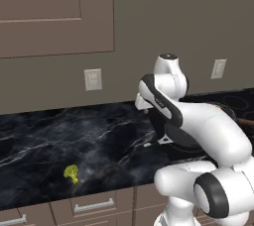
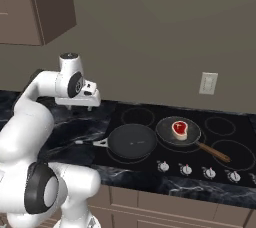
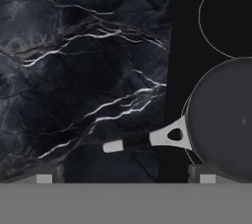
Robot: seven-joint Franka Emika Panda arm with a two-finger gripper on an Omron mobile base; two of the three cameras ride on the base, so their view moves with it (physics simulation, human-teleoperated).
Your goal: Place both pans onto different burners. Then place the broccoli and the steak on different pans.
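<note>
1. The gripper [image 3: 125, 179] hangs spread wide and empty over the marble counter [image 3: 74, 70], just left of the cooktop [image 2: 150, 122].
2. On the cooktop, the black pan [image 2: 132, 141] sits empty beside the speckled pan [image 2: 178, 131] holding the steak [image 2: 179, 128].
3. The broccoli [image 1: 71, 173] lies on the counter, well left of the cooktop.

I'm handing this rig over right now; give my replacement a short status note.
Hand: open, empty, above the counter left of the cooktop.
Black pan: on a front burner, empty.
Speckled pan: on the next burner, holding the steak.
Broccoli: on the counter near its front edge, away from the stove.
Done: both pans, steak.
Left: put the broccoli in the black pan.
</note>
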